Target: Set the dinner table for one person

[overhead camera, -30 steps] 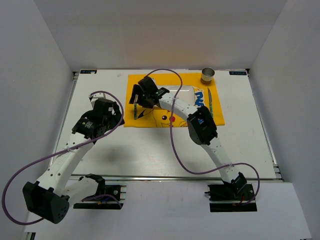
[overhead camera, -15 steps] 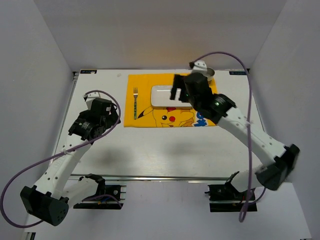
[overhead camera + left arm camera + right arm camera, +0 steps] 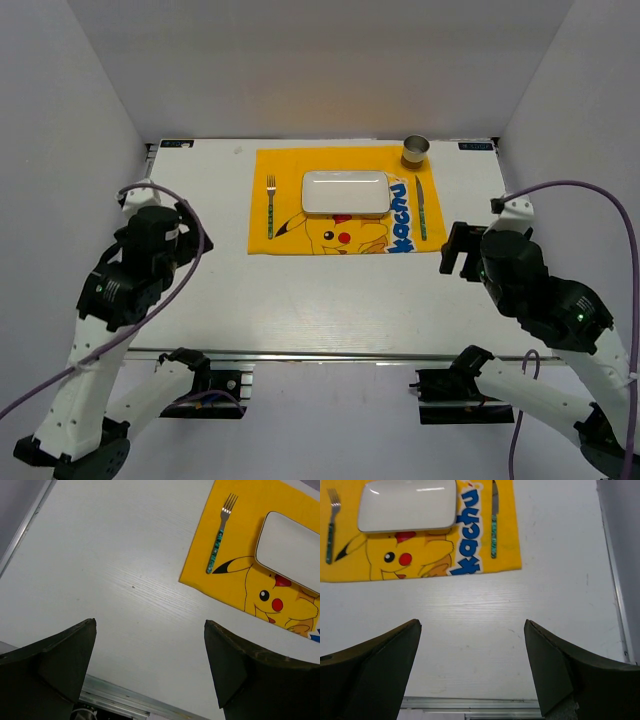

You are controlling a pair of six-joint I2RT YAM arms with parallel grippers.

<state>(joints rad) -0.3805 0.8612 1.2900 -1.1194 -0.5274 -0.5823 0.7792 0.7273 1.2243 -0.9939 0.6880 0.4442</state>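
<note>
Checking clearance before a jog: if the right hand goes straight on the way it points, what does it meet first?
Probably the bare dinner table, just short of the near edge of the yellow mat. The right hand is open and empty, and nothing else shows in its line. Depth is unclear from the wrist view.

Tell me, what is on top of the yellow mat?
A fork on the left, a white plate in the middle, a knife on the right. The plate hides part of the picture on the mat.
</note>
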